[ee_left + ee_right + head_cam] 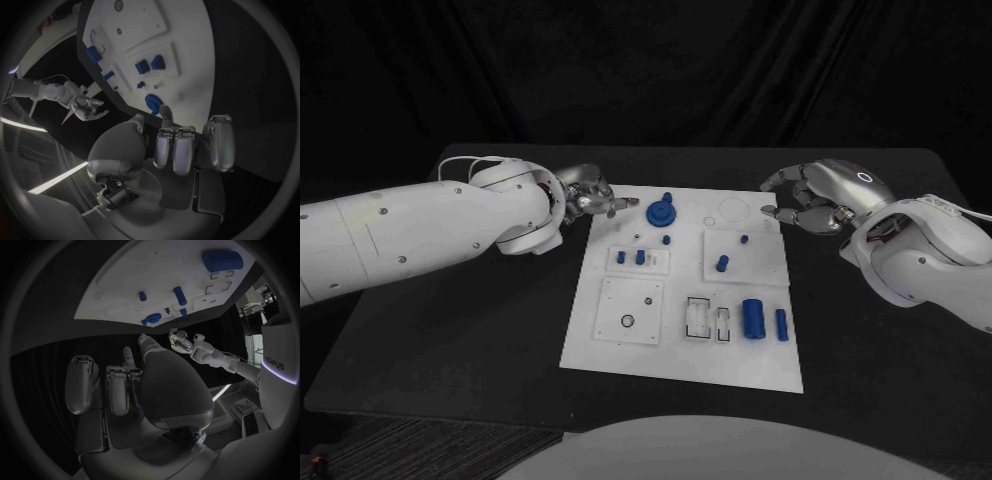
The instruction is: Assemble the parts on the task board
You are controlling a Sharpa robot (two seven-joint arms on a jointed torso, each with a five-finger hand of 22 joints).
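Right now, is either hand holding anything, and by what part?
No. The left hand and right hand both hover at the board's far corners, holding nothing.

You are looking at a white task board [678,360] on a black counter [459,330], with blue parts on it: a round blue knob [661,211], small blue pegs [630,258], and a larger blue cylinder [753,319] beside a slimmer blue piece [780,324]. Your left hand [590,193] and right hand [808,203] are both silver with a metallic sheen, on white arms [401,235]. Thin dark outlines mark the rectangular cut-outs [708,318] on the board.
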